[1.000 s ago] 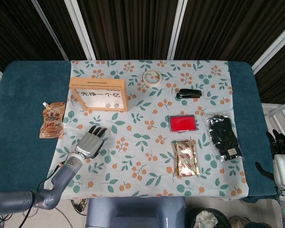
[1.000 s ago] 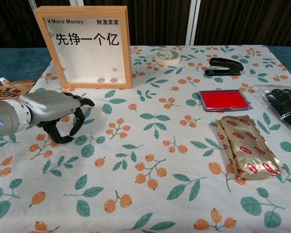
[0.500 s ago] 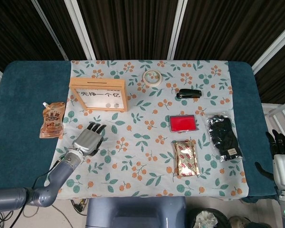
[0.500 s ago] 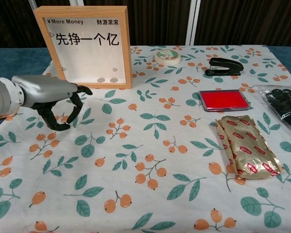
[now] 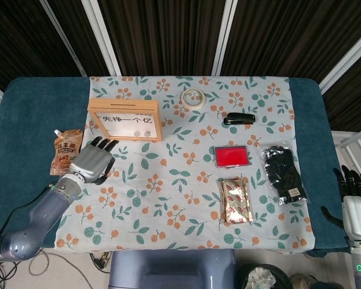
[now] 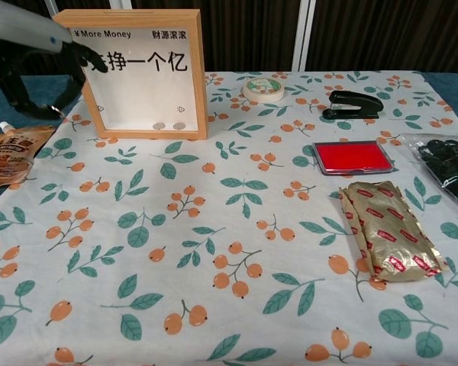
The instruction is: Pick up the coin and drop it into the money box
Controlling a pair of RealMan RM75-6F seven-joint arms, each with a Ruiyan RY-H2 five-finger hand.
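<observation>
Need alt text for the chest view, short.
The robot's left hand hangs raised at upper left beside a wooden-framed money box with two coins inside, on a floral tablecloth. Right of the box lie a tape roll, black stapler, red ink pad and gold packet.

A desk covered in dark teal cloth fills the middle of the head view, a floral tablecloth spread over it. Behind, across the top of the frame, dark slatted panels run between white frame bars.
</observation>
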